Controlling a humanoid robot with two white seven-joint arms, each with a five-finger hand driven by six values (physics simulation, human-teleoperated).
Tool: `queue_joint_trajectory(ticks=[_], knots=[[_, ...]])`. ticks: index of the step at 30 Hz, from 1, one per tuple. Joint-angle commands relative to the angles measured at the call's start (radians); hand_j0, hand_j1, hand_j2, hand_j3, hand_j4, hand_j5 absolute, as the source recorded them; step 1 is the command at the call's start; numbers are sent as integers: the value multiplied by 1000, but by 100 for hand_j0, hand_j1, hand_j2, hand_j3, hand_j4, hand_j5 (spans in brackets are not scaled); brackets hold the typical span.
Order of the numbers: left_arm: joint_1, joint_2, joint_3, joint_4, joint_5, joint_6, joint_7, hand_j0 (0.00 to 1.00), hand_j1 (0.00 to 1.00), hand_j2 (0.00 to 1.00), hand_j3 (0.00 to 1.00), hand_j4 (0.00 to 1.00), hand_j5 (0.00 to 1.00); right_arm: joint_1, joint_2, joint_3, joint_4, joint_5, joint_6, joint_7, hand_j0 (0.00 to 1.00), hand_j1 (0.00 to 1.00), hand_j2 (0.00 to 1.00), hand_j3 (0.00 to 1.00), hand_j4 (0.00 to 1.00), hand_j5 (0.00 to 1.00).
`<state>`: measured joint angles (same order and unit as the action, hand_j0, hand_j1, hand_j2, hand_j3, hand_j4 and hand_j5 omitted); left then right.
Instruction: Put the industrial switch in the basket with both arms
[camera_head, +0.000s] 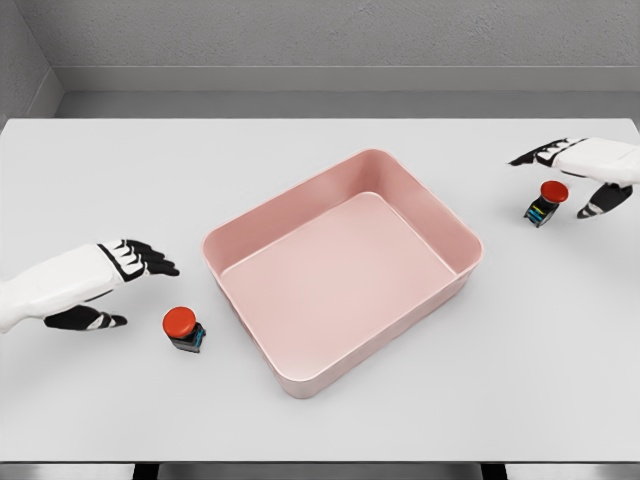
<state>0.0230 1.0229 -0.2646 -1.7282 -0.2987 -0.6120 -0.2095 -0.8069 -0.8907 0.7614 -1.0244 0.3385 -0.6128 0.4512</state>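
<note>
The basket (300, 385) sat mid-frame on the table (320, 150); one switch (184, 329) lay lower left, another switch (545, 203) upper right.

Left robot hand (110, 285) reaches in low from the left, fingers spread and holding nothing; right robot hand (585, 170) hovers far right, fingers likewise spread.

white table (330, 430) fills most of view, matte, wide; front edge runs along bottom, dark gap under it with two dark leg stubs near bottom edge; far edge straight, toward top; grey floor strip (330, 104) beyond far edge; grey back wall (350, 30) above floor, faintly speckled, pale baseboard line where wall meets floor; second grey wall (20, 60) at left, corner slanting down toward table; light soft, even, weak shadows
</note>
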Motion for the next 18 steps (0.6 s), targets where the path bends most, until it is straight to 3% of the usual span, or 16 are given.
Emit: queue_joint_trajectory(ticks=[1,13,18], knots=[[0,2,1,-2,7,1,-1,87,87,87,87,87,87,0,15,-4,60,-4,2,-2,100,100,100,100,100,100],[28,-1,-1,-31,6,1,-1,87,87,87,87,87,87,2,92,-2,76,-1,2,0,100,100,100,100,100,100],[31,-1,-1,-44,6,1,-1,87,87,87,87,87,87,0,95,-4,153,19,2,-23,100,100,100,100,100,100]])
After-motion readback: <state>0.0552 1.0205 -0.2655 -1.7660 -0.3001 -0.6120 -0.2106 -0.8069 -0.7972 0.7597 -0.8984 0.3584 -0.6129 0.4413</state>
